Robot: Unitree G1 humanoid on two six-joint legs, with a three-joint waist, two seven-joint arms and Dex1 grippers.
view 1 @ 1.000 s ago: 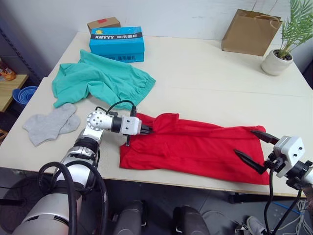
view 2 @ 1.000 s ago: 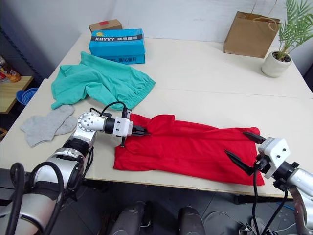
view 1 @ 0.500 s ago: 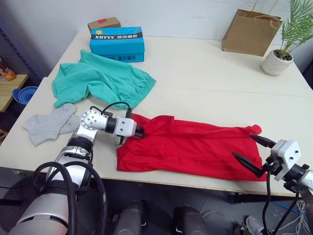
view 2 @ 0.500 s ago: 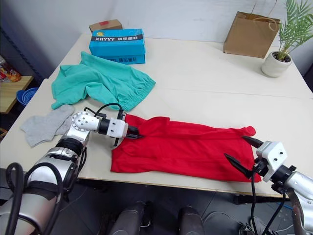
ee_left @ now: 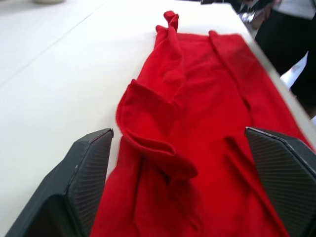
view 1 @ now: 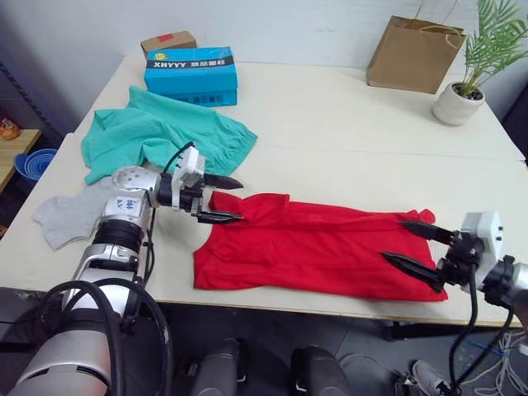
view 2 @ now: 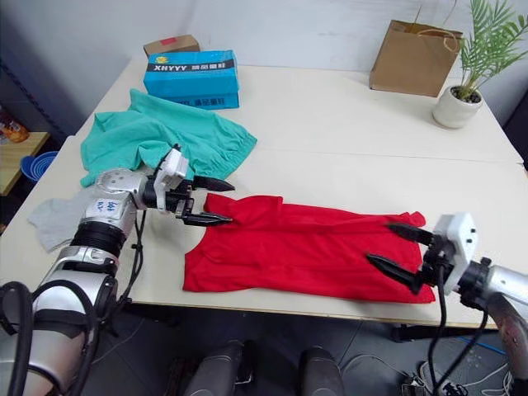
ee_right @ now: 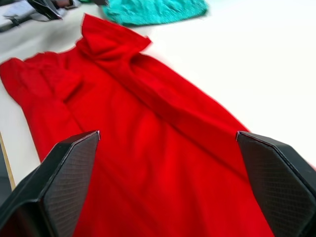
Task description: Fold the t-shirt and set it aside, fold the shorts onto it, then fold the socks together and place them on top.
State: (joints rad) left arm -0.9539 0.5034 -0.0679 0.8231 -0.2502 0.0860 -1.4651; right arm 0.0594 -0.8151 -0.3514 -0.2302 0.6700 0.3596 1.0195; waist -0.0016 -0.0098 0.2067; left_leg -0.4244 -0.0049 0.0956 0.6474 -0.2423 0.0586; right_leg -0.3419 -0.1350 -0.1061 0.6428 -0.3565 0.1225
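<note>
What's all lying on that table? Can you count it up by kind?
Garments: 3 (red thin t-shirt, teal-green soft shorts, pair of grey knit socks)
Boxes: 2 (blue, brown cardboard)
Paper bags: 1
Potted plants: 1
Total: 7

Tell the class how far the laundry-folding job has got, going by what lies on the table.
Done: the t-shirt lies folded into a long strip at the table's near edge. In hand: nothing is gripped; the left tool and right tool are open at the strip's two ends. Left: folding it shorter and setting it aside; the shorts lie crumpled; the socks lie unfolded.
</note>
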